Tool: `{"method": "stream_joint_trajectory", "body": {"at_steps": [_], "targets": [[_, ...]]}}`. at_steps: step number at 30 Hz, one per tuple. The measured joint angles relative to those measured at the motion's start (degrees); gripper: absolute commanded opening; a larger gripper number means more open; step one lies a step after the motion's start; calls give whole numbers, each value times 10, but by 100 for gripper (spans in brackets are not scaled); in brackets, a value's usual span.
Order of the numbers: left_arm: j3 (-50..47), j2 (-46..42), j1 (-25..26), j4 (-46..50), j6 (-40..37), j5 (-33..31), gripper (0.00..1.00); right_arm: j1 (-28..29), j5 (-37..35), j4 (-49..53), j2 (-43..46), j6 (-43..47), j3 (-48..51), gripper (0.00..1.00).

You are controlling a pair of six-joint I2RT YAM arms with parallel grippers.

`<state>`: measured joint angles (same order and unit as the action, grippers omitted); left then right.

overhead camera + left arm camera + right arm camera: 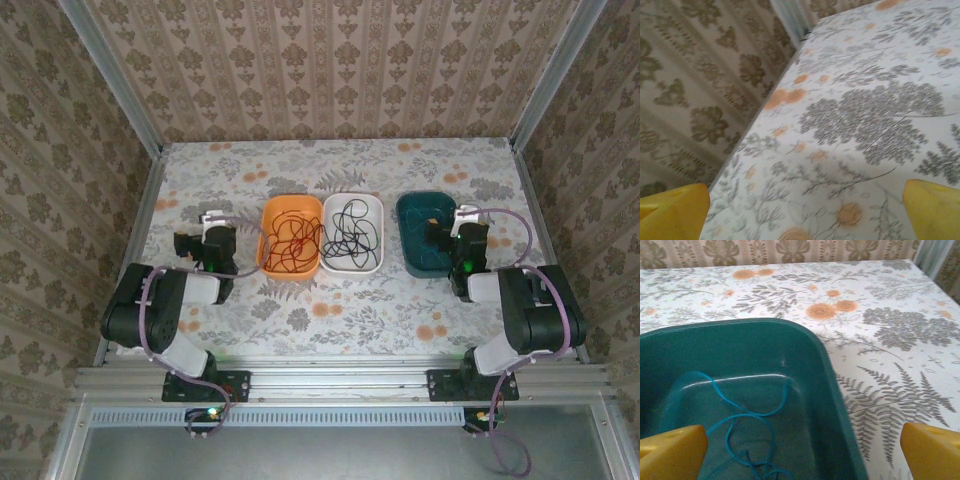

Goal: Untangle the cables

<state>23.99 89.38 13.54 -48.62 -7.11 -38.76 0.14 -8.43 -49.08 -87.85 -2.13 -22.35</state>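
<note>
Three trays stand in a row at mid-table. The orange tray (268, 215) holds a red cable (290, 245) in loose loops. A black cable (350, 232) lies coiled in the white tray (378, 210). In the teal tray (412, 215) (830, 370) rests a thin blue-green cable (740, 425). My right gripper (462, 222) (805, 455) hovers open over that tray's right rim, its left fingertip (672, 452) above the tray floor. My left gripper (212, 228) (807, 215) is open over bare tablecloth, left of the orange tray, holding nothing.
The floral tablecloth (865, 115) covers the table. Metal posts and patterned walls (700, 90) close it in on the left, right and back. Open cloth lies behind the trays and between the trays and the arm bases.
</note>
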Motion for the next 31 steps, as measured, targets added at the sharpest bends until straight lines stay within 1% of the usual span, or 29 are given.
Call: {"method": "stream_joint_trajectory", "body": {"at_steps": [2,7,11,15,19,31], "targets": [[0,-8,-24,-3,2,36,100,0,10,0,0,0,0,100],[-21,-8,-96,-45,20,172,100,5,16,1,0,0,0,100],[-28,-2,-106,-46,31,222,100,5,16,2,0,0,0,100],[-28,-2,-106,-50,37,245,100,5,16,2,0,0,0,100],[-28,-2,-106,-53,37,254,100,5,16,2,0,0,0,100],[-28,-2,-106,-59,37,257,100,4,30,10,0,0,-2,100]]}}
